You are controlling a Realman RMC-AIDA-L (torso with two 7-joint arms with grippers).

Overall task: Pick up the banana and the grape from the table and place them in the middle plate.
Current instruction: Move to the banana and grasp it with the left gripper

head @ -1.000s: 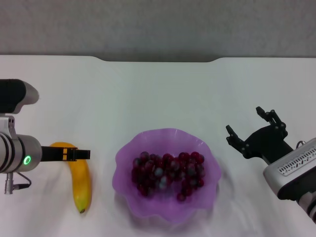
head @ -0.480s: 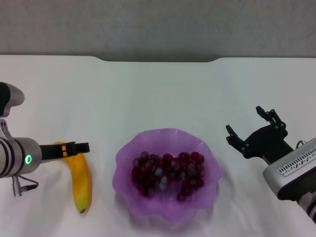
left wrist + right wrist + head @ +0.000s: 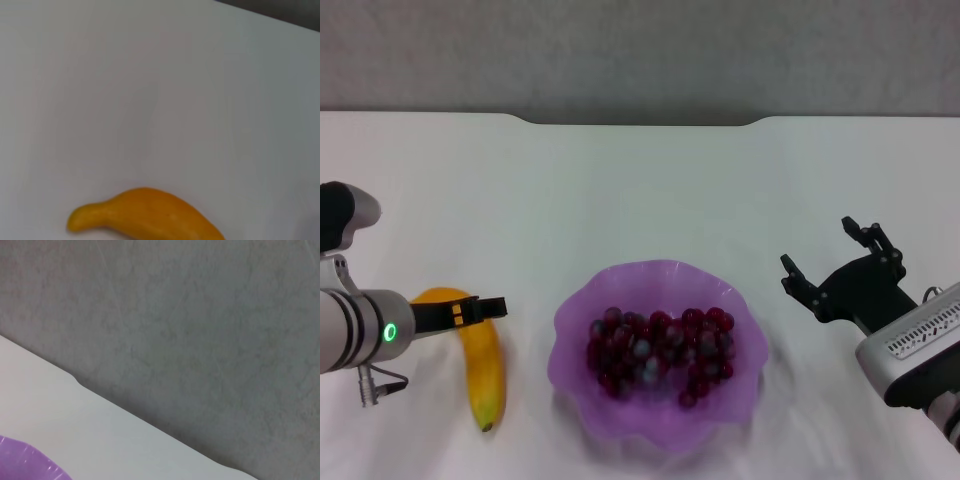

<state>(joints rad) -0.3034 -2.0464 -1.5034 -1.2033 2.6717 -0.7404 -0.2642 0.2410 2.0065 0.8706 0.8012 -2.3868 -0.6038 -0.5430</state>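
A translucent purple middle plate [image 3: 658, 350] with a wavy scalloped rim sits near the front centre of the white surface [image 3: 650, 190], and the grape [image 3: 660, 352], a spread cluster of dark red-purple berries, lies inside it, filling most of its floor. The plate holds nothing else.

The banana [image 3: 480, 352] lies flat on the surface just to the left of the plate, apart from its rim, with its dark-tipped end toward the front edge. The left pincer [image 3: 470, 310] reaches in from the left side, low over the banana's far end, its black-and-orange fingers [image 3: 478, 308] crossing the fruit. From the head view they appear close together, but they are open and do not grip the banana. The left wrist view shows only the yellow-orange banana [image 3: 145, 215] resting on bare white surface [image 3: 150, 90].

The right pincer [image 3: 840, 268] hangs to the right of the plate, well apart from it, its 2 black fingers [image 3: 798, 278] spread wide with nothing between them. The right wrist view catches a sliver of the plate's purple rim [image 3: 25, 460], the surface's notched far edge [image 3: 100, 405] and a grey wall [image 3: 190, 330] behind.
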